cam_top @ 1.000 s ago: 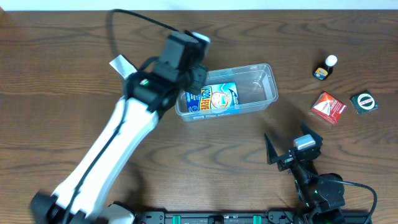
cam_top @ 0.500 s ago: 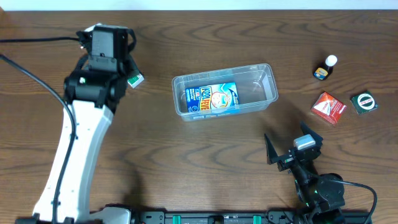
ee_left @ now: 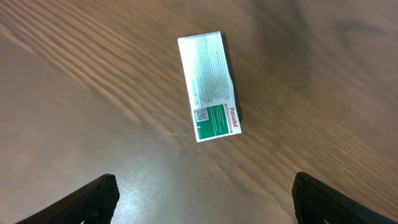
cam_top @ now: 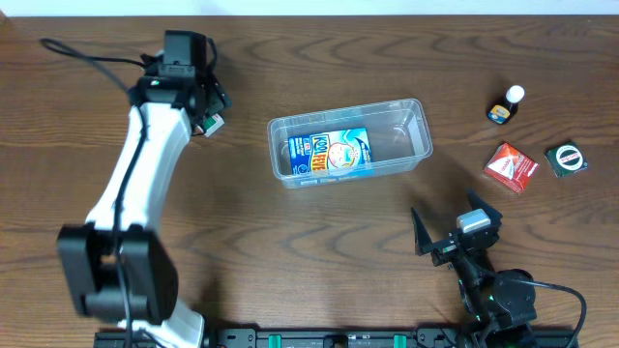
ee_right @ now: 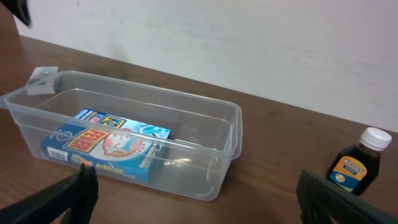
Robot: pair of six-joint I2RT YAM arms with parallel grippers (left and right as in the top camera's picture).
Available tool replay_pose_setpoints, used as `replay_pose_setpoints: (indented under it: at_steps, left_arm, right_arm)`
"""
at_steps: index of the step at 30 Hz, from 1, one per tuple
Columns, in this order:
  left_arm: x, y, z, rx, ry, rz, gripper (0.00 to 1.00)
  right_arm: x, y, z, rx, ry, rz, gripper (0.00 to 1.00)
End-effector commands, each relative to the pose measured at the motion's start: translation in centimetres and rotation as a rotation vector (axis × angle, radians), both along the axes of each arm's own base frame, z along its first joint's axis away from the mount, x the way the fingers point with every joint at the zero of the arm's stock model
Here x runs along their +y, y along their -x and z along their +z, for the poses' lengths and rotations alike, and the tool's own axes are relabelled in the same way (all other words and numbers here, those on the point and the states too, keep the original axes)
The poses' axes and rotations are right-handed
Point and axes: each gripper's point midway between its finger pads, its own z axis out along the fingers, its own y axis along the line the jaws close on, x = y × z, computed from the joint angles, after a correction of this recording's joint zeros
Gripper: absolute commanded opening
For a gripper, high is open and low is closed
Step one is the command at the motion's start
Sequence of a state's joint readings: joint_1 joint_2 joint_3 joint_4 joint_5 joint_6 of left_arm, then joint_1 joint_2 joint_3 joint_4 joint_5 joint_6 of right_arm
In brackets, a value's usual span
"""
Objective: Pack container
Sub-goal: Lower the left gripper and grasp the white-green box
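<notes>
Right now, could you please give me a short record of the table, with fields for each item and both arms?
container: clear tub, mid-table, open top
inside container: one blue box, lying flat
left of container: green-and-white box, flat on the table, not gripped
right of container: brown bottle, red box, dark green item
left jaws: open, empty, over the green-and-white box
right jaws: open, empty, near the front edge, facing the container
</notes>
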State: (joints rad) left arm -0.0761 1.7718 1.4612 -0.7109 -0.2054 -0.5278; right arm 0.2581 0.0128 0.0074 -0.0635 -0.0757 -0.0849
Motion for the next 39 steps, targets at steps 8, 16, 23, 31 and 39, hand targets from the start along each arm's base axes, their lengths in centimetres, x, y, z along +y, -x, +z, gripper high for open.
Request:
replay_pose_setpoints:
  at_steps: [8, 16, 23, 31, 39]
  left_arm:
    - [1.0, -3.0, -6.1, 0.016, 0.049, 0.099, 0.91]
    - [2.7, -5.2, -9.7, -0.017, 0.067, 0.168, 0.91]
    - [3.2, -7.0, -11.3, -0.066, 0.070, 0.176, 0.92]
    - [3.2, -7.0, -13.7, -0.039, 0.068, 0.177, 0.91]
    - [3.2, -6.7, -14.9, -0.003, 0.047, 0.141, 0.68]
  right_arm:
    - [-0.2, 0.0, -0.1, -0.002, 0.008, -0.004, 0.99]
    - [-0.2, 0.0, -0.1, -0.002, 0.008, -0.004, 0.99]
    - [-0.2, 0.0, -0.1, -0.002, 0.008, -0.004, 0.99]
    - [-0.2, 0.0, -0.1, -0.003, 0.009, -0.004, 0.99]
    - [-0.2, 0.0, -0.1, -0.002, 0.008, -0.004, 0.99]
